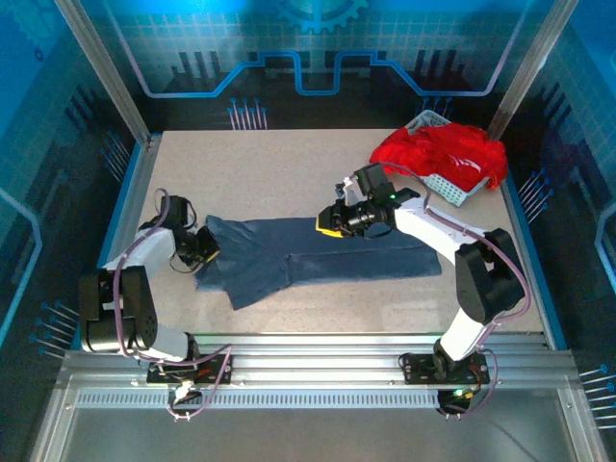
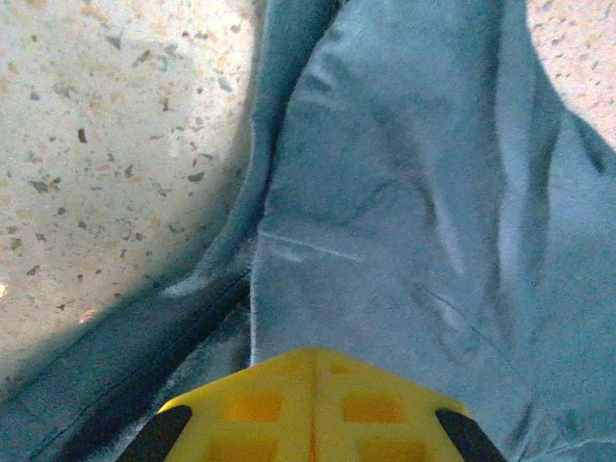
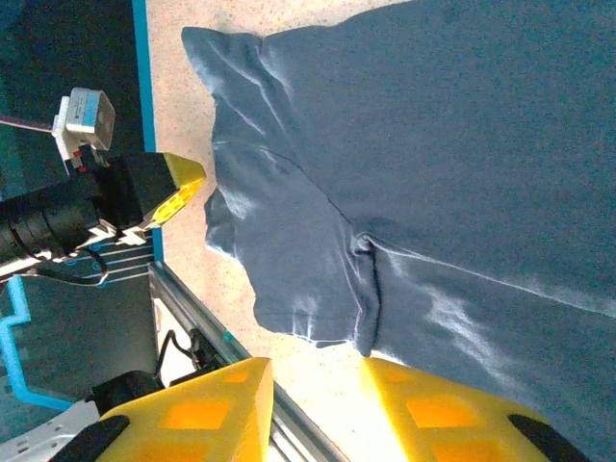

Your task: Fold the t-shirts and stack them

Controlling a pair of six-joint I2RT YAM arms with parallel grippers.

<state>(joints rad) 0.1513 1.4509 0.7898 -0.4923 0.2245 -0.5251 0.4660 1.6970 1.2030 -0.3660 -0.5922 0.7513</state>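
Speckled pale tabletop [image 1: 289,164], walled round by blue patterned panels, is crossed at its middle by the slate-blue t-shirt [image 1: 318,252], which is laid out nearly flat with its long axis running left to right, parallel to the near edge. At the far right corner the red t-shirts [image 1: 443,154] are heaped over a white basket [image 1: 454,189], well apart from the blue one and not yet folded. The blue shirt's left end is met by the left gripper [image 1: 205,248]. In the left wrist view its yellow fingers [image 2: 260,399] are seen pressed together with no gap, and the cloth lies loose beneath them, so nothing is judged to be pinched there. The right gripper [image 1: 327,221] is held over the shirt's far long edge, about midway along it. In the right wrist view its fingers [image 3: 207,404] stand partly apart, with bare table and cloth visible through the gap and nothing between them. A sleeve [image 3: 289,279] is seen spread toward the near edge, on the left-gripper side of those fingers. The step in hand is judged to be the taking of a two-point hold for a fold. The relation that matters is that the cloth lies directly below the open right fingers, with its length stretching away to both sides of them. The left end is already served by the left arm, while the middle and right end lie nearer the right arm.
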